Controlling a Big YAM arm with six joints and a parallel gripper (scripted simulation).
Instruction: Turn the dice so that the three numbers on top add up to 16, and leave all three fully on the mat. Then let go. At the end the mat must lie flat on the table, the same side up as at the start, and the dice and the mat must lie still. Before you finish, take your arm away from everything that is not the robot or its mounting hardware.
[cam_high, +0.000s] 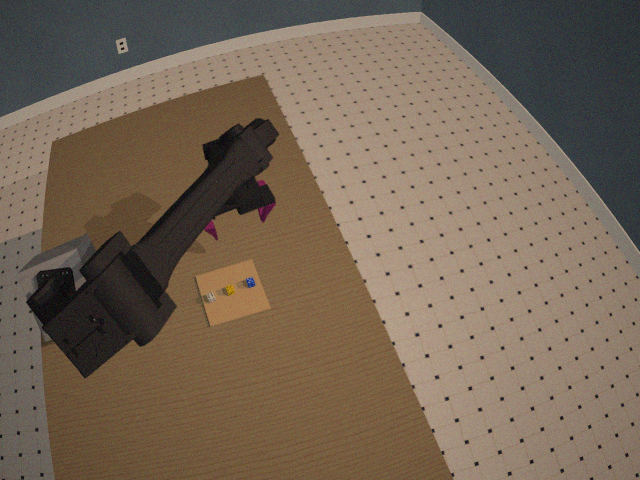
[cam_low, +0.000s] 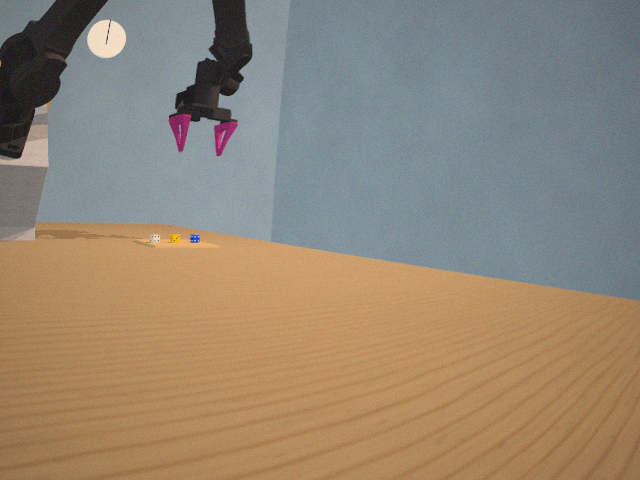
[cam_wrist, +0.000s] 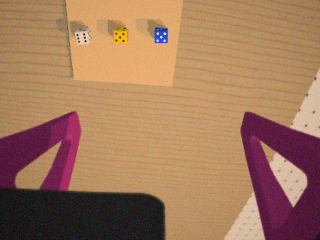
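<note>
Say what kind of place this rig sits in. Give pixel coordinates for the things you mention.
Probably a plain indoor room: blue walls (cam_high: 516, 51) (cam_low: 439, 129), a wall outlet (cam_high: 122, 45), a round clock (cam_low: 106, 38), and a dotted tile floor (cam_high: 413, 206) (cam_wrist: 310, 110).

In the top view, the mat lies on the table, to the right of the arm's base. On the mat, three dice stand apart in a row: the left die near the mat's left edge, the middle die between its neighbours, and the right die at the other end. The gripper hangs well above the table.
</note>
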